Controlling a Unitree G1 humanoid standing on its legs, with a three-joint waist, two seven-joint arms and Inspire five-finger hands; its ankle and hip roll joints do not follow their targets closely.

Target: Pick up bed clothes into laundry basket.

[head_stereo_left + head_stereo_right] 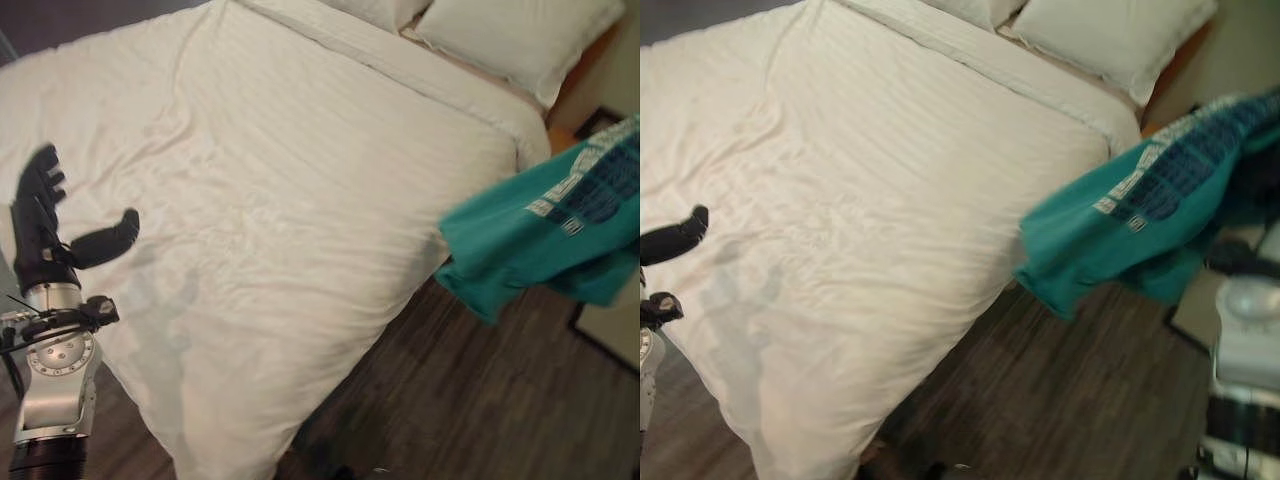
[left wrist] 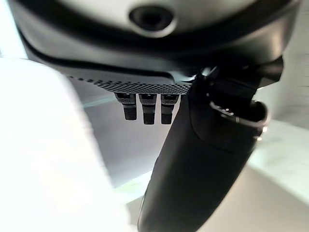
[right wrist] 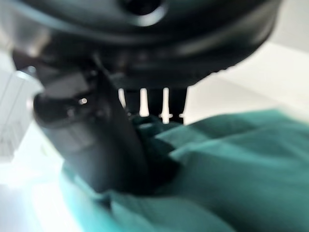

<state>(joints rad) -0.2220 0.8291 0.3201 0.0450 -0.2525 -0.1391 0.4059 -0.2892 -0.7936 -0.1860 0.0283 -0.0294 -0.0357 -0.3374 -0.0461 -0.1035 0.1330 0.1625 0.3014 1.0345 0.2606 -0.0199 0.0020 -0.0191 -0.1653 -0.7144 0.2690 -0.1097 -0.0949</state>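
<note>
Teal garment (image 1: 545, 235) hangs in the air off the bed's (image 1: 300, 200) right edge, above the wooden floor (image 1: 450, 400); left hand (image 1: 45, 225) hovers over the white sheet, fingers straight and spread; right hand (image 3: 91, 140) has its fingers curled into the teal cloth.

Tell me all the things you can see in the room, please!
Bed cover: one, white, spread over the bed.
Pillows: two, white, at the head of the bed.
Shirt: one, teal with a dark and white print, hanging in the air past the bed's edge.
Floor: dark wood planks beside the bed.
Left hand: dark, open, raised over the bed's near side, holding nothing.
Right hand: dark, closed on the teal shirt.
</note>
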